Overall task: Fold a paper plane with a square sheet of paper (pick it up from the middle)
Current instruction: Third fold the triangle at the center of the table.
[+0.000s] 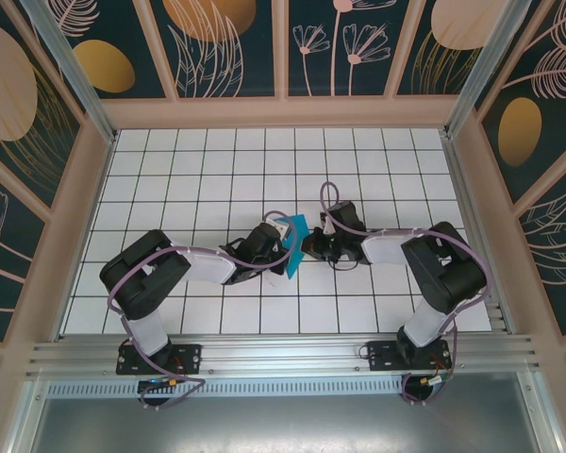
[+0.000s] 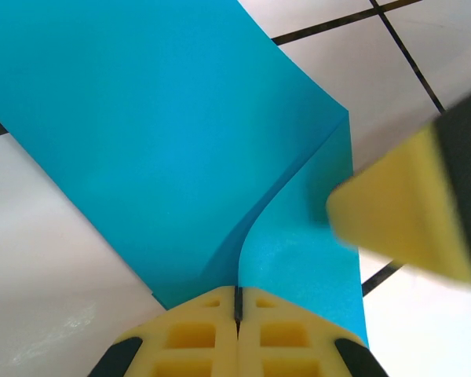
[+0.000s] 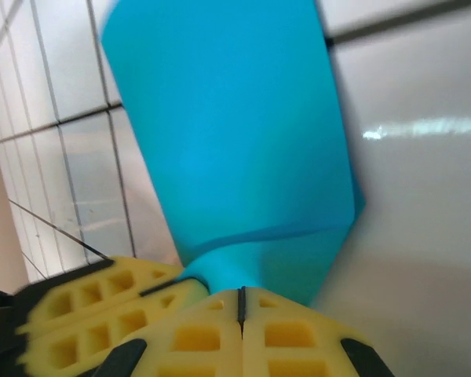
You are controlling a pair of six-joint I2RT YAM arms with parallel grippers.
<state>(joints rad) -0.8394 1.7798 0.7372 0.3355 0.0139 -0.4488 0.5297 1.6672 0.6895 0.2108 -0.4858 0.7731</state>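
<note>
The square sheet of paper [image 1: 294, 243] is bright cyan-blue and is held bent by my left gripper only, the rest of it lying on the white tiled table. My left gripper [image 1: 283, 249] is shut on the sheet's near edge [image 2: 165, 141], which curls up from the closed yellow pads [image 2: 212, 334]. My right gripper [image 1: 307, 247] is shut over the sheet [image 3: 235, 133] from the other side, and the paper rolls down below its closed jaws [image 3: 241, 302]. The two grippers nearly touch: the right fingers [image 2: 408, 220] show blurred in the left wrist view, and the left fingers [image 3: 102, 302] lie beside the right pads.
The tiled table [image 1: 217, 160] is walled by beige frames and patterned panels [image 1: 231, 47]. A metal rail [image 1: 283, 354] runs along the near edge over the arm bases. Both arms reach inward and meet at the table's middle.
</note>
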